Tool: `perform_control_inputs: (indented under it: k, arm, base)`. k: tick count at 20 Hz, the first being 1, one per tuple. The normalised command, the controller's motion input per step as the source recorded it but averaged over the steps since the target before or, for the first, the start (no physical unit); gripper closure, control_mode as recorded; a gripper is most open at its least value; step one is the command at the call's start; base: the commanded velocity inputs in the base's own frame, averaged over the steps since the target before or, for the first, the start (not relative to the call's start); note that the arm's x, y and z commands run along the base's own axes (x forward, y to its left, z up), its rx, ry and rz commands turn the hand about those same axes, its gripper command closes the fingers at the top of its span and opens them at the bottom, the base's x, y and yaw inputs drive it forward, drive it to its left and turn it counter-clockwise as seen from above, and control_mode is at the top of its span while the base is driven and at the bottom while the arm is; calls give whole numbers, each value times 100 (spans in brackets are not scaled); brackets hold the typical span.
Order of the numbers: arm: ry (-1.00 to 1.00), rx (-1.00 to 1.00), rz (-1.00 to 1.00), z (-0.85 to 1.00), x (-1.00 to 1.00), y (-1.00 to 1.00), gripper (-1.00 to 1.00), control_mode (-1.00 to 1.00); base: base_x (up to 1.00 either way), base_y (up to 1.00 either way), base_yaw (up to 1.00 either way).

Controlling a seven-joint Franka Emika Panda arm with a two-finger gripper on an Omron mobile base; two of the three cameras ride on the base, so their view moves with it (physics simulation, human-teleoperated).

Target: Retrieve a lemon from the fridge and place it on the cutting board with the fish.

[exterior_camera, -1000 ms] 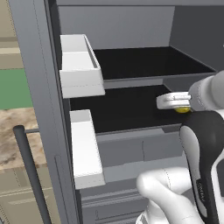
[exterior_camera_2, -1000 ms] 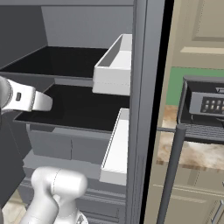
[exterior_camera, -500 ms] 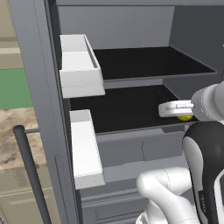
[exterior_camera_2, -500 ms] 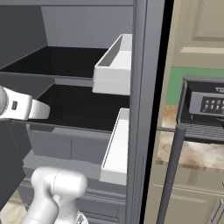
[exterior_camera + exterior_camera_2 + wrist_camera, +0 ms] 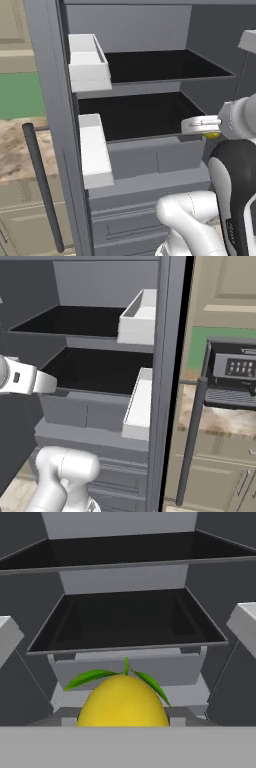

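Note:
The fridge point(image 5: 150, 155) stands open in front of me, with bare black shelves point(image 5: 125, 619) inside. My gripper point(image 5: 201, 125) hangs just in front of the lower shelf's right end, shut on the lemon point(image 5: 212, 134), whose yellow underside peeks out below the fingers. In the hand view the lemon point(image 5: 124, 704) with its green leaves sits close at the bottom, facing the shelves. From the right base view the gripper point(image 5: 47, 383) shows at the left edge, and the lemon is hidden there. The cutting board and the fish are out of view.
White door bins point(image 5: 87, 60) point(image 5: 95, 150) jut from the left door, others point(image 5: 140, 316) point(image 5: 137, 406) from the right. Long bar handles point(image 5: 42, 185) point(image 5: 192, 441) flank the opening. A dark appliance point(image 5: 232, 373) sits on the marbled counter at right. Grey drawers point(image 5: 150, 160) lie under the lower shelf.
The gripper with the lemon has sunk a little, toward the lower shelf's front edge. The fridge has not changed.

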Motion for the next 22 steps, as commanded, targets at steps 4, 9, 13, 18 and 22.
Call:
perform_control_inputs:
  k: [4, 9, 13, 18, 22]
  arm:
    - [0, 0, 0, 0, 0, 0, 100, 100]
    - [0, 0, 0, 0, 0, 0, 100, 100]
    - [0, 0, 0, 0, 0, 0, 100, 100]
    - [0, 0, 0, 0, 0, 0, 100, 100]
    - [0, 0, 0, 0, 0, 0, 100, 100]
  base:
    - [-62, 0, -4]
    - [-72, -8, -5]
    - [-63, -19, -5]
    - [-56, -28, -4]
    - [-9, -63, 0]
